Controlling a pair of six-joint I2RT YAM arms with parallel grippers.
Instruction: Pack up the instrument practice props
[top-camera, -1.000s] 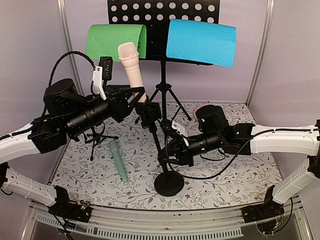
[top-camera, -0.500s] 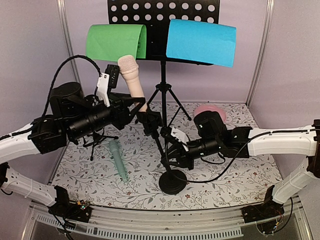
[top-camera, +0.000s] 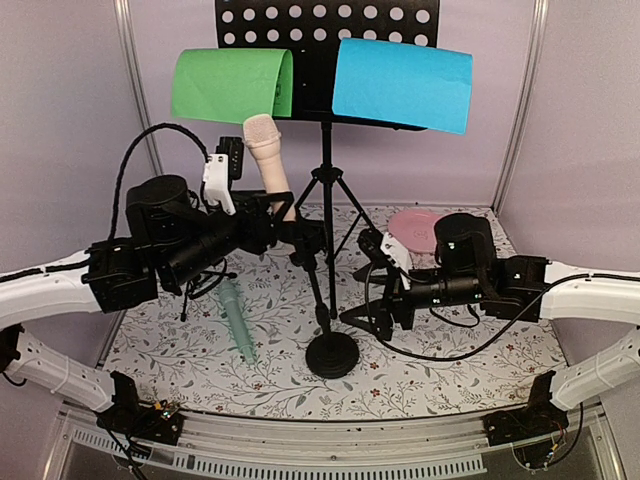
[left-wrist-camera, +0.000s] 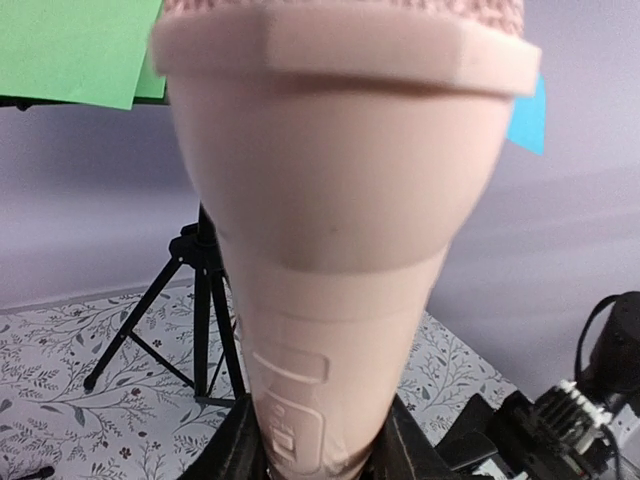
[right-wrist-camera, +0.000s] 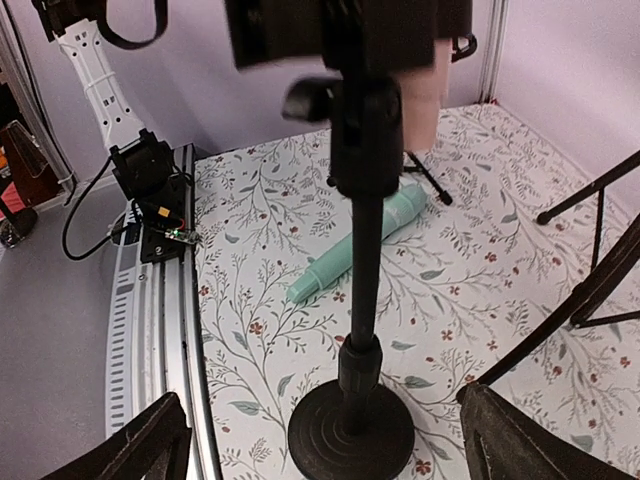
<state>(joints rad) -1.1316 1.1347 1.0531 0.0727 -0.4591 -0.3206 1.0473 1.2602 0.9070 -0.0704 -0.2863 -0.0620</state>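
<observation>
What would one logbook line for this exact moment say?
left gripper: shut on pink mic | right gripper: open, facing stand, not touching | mint tube: lying on table | green sheet, blue sheet: on rack

Pink microphone (top-camera: 268, 160) in left jaws, black stand (top-camera: 332, 357) upright
</observation>
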